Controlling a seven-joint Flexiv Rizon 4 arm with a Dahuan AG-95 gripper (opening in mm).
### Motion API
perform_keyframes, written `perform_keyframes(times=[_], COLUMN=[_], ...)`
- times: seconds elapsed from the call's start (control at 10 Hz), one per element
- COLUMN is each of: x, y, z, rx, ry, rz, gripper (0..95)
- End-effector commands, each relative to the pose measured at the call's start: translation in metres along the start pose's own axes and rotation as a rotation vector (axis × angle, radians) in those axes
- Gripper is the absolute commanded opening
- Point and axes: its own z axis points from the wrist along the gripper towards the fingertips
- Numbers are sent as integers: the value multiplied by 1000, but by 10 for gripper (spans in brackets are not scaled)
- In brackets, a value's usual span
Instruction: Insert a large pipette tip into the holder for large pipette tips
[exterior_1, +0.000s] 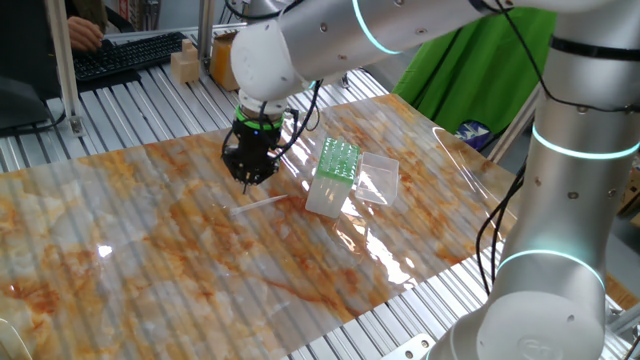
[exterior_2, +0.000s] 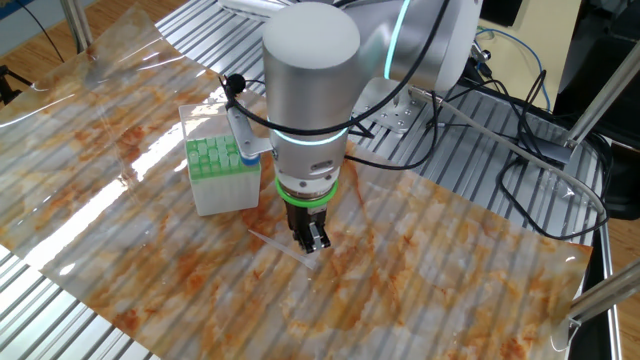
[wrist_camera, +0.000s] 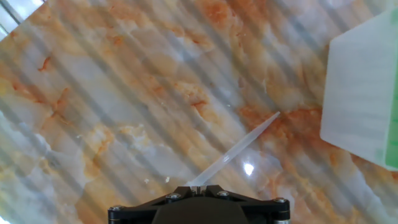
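One gripper (exterior_1: 248, 178) hangs at the end of the big silver arm (exterior_1: 330, 30), pointing straight down at the table. It is black, with a green ring just above it. In the other fixed view its two fingers (exterior_2: 316, 238) look close together, low over the mat, but I cannot tell if they are shut or a little apart (the hand view shows only the black bottom edge of the hand, not the finger ends). Nothing seems to be pinched between them.

Right under the hand lies the large pipette tip (wrist_camera: 239, 150). It is thin and see-through, flat on its side on the mat (wrist_camera: 112, 93). In the hand view its wide end sits by the bottom edge of the hand and its pointy end aims up and to the right, toward the box. In one fixed view it shows as a pale stick (exterior_1: 262, 204) just below and beside the gripper. In the other fixed view it is very faint (exterior_2: 283, 246), and it may be touching the fingers.

Near the pointy end stands the holder for large pipette tips (exterior_1: 334, 178), a small whitish box with a green top full of holes. It stands upright. Its clear lid (exterior_1: 379, 177) is open and lies flat beside it. The mat has orange and white swirls like marble and covers a ribbed metal table (exterior_1: 140, 100).
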Motion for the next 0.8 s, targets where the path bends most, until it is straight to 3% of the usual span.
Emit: perform_keyframes(times=[0.1,0.2,0.4,0.5,0.7,0.8], x=[-2,-2,-2,-2,-2,-2], y=[3,4,10,10,11,12], z=[2,3,8,8,9,9], rx=[16,20,31,34,41,43], ry=[59,60,50,57,51,50], rz=[134,151,261,308,368,394], gripper=[0,0,0,190,190,380])
